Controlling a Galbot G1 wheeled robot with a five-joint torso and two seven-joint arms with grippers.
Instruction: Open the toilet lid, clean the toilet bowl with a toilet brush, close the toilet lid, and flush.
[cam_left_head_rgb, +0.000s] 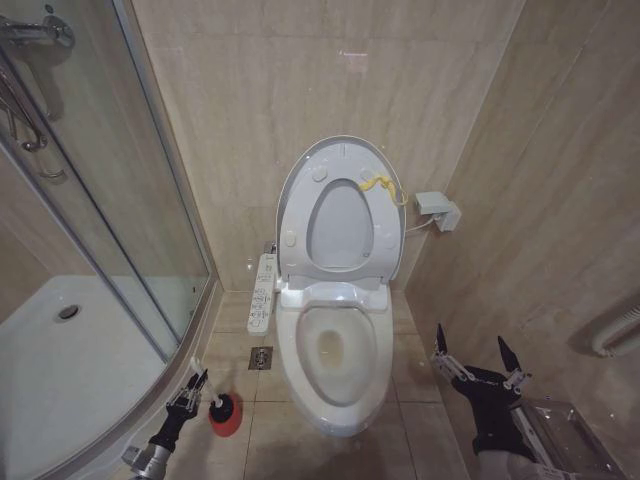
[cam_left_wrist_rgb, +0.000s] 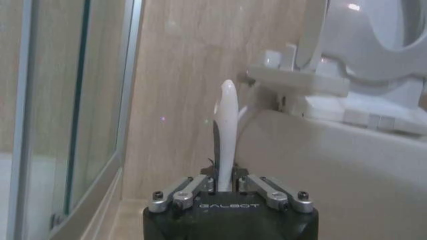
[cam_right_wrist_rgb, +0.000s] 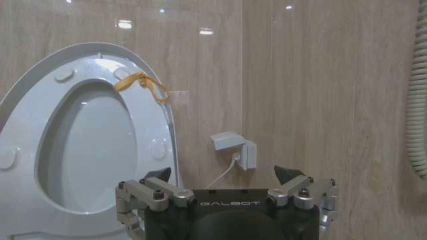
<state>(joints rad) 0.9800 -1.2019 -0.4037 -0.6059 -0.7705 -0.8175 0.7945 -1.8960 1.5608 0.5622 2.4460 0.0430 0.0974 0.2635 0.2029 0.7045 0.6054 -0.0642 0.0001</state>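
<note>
A toilet stands against a beige tiled wall with its lid (cam_left_head_rgb: 300, 185) and ring seat (cam_left_head_rgb: 340, 225) raised upright, a yellow tag (cam_left_head_rgb: 382, 186) hanging near the top of them. The bowl (cam_left_head_rgb: 335, 350) lies uncovered, a control panel (cam_left_head_rgb: 262, 293) along its left side. Low on the left, the left tool (cam_left_head_rgb: 190, 388) sits at the stick of the brush (cam_left_head_rgb: 207, 385) standing in its red holder (cam_left_head_rgb: 225, 415) on the floor. On the right, the right tool (cam_left_head_rgb: 475, 355) hangs beside the bowl, fingers spread apart. A glass shower enclosure (cam_left_head_rgb: 110, 220) fills the left
</note>
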